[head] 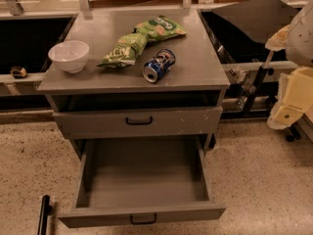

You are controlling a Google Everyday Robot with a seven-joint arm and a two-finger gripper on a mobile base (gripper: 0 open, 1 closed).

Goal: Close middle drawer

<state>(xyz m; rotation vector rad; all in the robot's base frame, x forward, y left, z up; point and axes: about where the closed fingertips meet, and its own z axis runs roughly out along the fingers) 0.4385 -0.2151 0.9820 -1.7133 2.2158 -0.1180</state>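
Cabinet point(215, 99): grey, standing on a speckled floor point(259, 180).

Middle drawer point(144, 180): pulled far out toward the camera, well forward of the cabinet face. The box is plain grey with nothing in it. Its low front panel lies near the bottom edge of the view, with a small black handle point(143, 219) at centre.

Top drawer point(171, 122): directly above, out only a little, with a dark gap between its front and the worktop. The taller front carries white specks and a black centre handle.

Worktop point(195, 67):
- A white bowl point(69, 55) stands upright near the left edge.
- Two green chip bags point(139, 39) lie at centre, overlapping.
- A blue can point(159, 65) lies on its side just right of the lower bag, near the front edge.

Gripper point(288, 106): cream-coloured, at the right edge of the view. It is higher than the top drawer, well apart from the cabinet, and touches neither drawer. It is open.

A black bar point(44, 214) shows at lower left, just beside the middle drawer's front corner. A small dark object point(18, 72) sits on a ledge left of the cabinet; what it is cannot be made out.
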